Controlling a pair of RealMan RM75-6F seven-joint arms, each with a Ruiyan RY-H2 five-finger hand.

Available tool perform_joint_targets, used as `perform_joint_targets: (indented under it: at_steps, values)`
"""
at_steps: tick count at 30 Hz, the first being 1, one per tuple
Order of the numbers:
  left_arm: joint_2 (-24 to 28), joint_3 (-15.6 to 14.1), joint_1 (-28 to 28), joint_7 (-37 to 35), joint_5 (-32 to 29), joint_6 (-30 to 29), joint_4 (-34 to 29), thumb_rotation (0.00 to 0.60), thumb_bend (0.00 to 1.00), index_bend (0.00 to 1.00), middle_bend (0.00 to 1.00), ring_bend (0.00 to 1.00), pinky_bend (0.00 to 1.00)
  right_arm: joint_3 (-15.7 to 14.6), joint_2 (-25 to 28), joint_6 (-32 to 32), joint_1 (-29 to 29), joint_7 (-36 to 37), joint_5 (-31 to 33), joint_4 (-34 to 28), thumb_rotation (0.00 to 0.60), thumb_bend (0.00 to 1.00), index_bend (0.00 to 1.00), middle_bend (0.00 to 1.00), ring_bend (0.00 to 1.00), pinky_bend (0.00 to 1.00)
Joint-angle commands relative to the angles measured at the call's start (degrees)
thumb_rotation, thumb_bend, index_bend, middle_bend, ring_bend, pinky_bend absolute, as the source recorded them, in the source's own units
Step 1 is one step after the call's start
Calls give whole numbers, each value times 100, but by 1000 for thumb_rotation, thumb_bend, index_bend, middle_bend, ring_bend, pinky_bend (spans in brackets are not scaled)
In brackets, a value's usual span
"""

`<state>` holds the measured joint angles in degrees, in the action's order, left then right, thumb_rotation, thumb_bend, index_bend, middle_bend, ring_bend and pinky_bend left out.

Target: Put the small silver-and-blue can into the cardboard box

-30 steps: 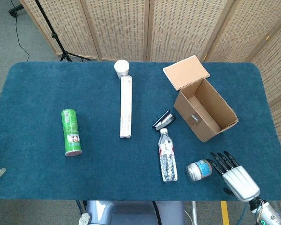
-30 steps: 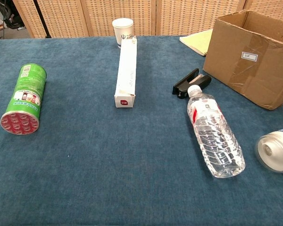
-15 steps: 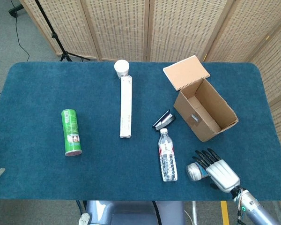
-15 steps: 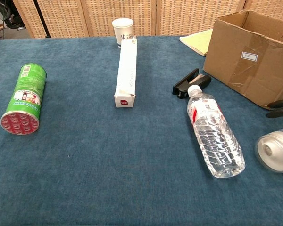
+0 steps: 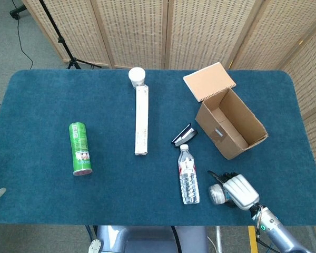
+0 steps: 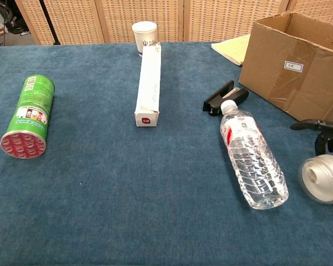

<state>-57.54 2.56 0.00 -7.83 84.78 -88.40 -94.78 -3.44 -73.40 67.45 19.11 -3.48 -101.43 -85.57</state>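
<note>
The small silver-and-blue can lies on its side near the table's front right edge, its silver end facing the chest camera. My right hand sits over the can from the right. Its dark fingers arch above the can's far side and are not closed around it. The open cardboard box stands behind the can, its brown wall filling the right of the chest view. My left hand shows only at the left edge of the head view.
A water bottle lies just left of the can. A black stapler, a long white box, a paper cup, a green canister and a notebook lie on the blue table.
My right hand has moved left from beside the can to over it, and its fingers now reach across the can's top. The can has barely shifted.
</note>
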Motion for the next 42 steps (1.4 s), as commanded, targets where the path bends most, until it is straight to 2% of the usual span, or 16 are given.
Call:
perform_joint_targets:
  at_steps: [1, 8, 9, 10, 15, 17, 20, 23, 26, 35, 42]
  values:
    - [4, -4, -3, -7, 6, 6, 0, 600, 0, 0, 0, 0, 0, -26, 49, 423, -12, 245, -211, 50, 600, 343, 648, 648, 496, 521]
    - [20, -8, 16, -56, 28, -36, -14, 600, 0, 0, 0, 0, 0, 82, 522, 949, -43, 642, -255, -597, 600, 464, 698, 689, 534, 521]
    - [27, -7, 19, -60, 32, -46, -17, 600, 0, 0, 0, 0, 0, 167, 663, 1040, -30, 747, -191, -805, 600, 475, 700, 691, 537, 521]
    - [31, -8, 22, -71, 42, -56, -20, 600, 0, 0, 0, 0, 0, 384, 808, 1239, -13, 836, -70, -1043, 600, 484, 700, 692, 537, 521]
    - [47, -16, 25, -117, 65, -62, -17, 600, 0, 0, 0, 0, 0, 998, 1390, 1252, 178, 700, 521, -1966, 600, 504, 703, 697, 537, 521]
    - [54, -21, 17, -127, 72, -46, -28, 600, 0, 0, 0, 0, 0, 1317, 1526, 1055, 356, 659, 986, -2235, 600, 506, 703, 697, 537, 521]
    - [67, -28, 13, -112, 94, -48, -43, 600, 0, 0, 0, 0, 0, 1906, 1523, 624, 753, 427, 2034, -2364, 600, 516, 703, 697, 537, 521]
    - [67, -22, 15, -106, 82, -54, -57, 600, 0, 0, 0, 0, 0, 2271, 1360, 308, 1073, 142, 2913, -2327, 600, 517, 703, 697, 537, 521]
    - [70, -19, -7, -85, 44, 5, -65, 600, 0, 0, 0, 0, 0, 2659, 1094, -131, 1508, -86, 4150, -2205, 600, 530, 704, 697, 537, 522]
    - [99, 26, -71, -137, -113, 166, -69, 600, 0, 0, 0, 0, 0, 3153, 493, -264, 2340, -958, 6499, -1806, 600, 568, 703, 697, 537, 531]
    - [140, 29, -98, -232, -142, 237, -61, 600, 0, 0, 0, 0, 0, 3261, 164, -95, 2623, -1264, 7495, -1342, 600, 569, 704, 697, 537, 532]
